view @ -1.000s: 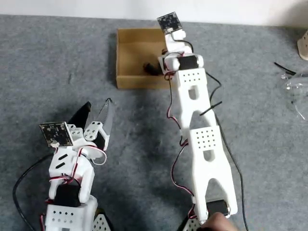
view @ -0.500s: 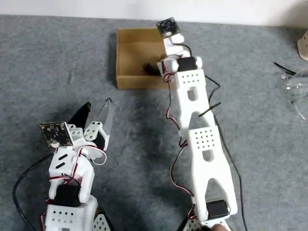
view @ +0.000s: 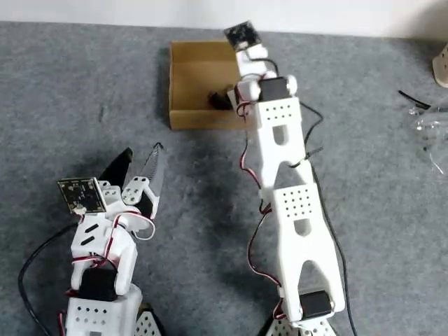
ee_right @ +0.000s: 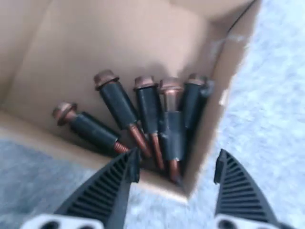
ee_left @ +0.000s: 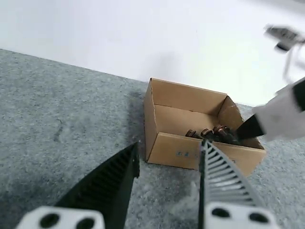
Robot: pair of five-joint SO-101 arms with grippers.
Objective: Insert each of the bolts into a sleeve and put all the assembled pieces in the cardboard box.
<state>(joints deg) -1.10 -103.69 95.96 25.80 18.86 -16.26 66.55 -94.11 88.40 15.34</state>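
The cardboard box (view: 204, 117) stands at the back of the grey mat. Several copper bolts in black sleeves (ee_right: 143, 114) lie side by side in its right front corner, dark from above (view: 220, 99). My right gripper (ee_right: 177, 164) hangs open over that corner, with nothing between its fingers. My left gripper (view: 143, 149) is open and empty over the mat, well in front of the box and to its left. From the left wrist, the box (ee_left: 190, 150) lies ahead past the left gripper (ee_left: 170, 145), with the pieces (ee_left: 212, 133) inside and the right gripper's dark finger (ee_left: 248, 129) beside them.
Clear plastic and black wires (view: 427, 119) lie at the mat's right edge, with a beige object (view: 442, 66) behind them. Open mat spreads left of the box and between the two arms. A white wall (ee_left: 143, 33) rises behind the box.
The right arm's fingers have shifted slightly right and toward the front over the box. A hand at the right arm's base has left the view. The left arm has kept still.
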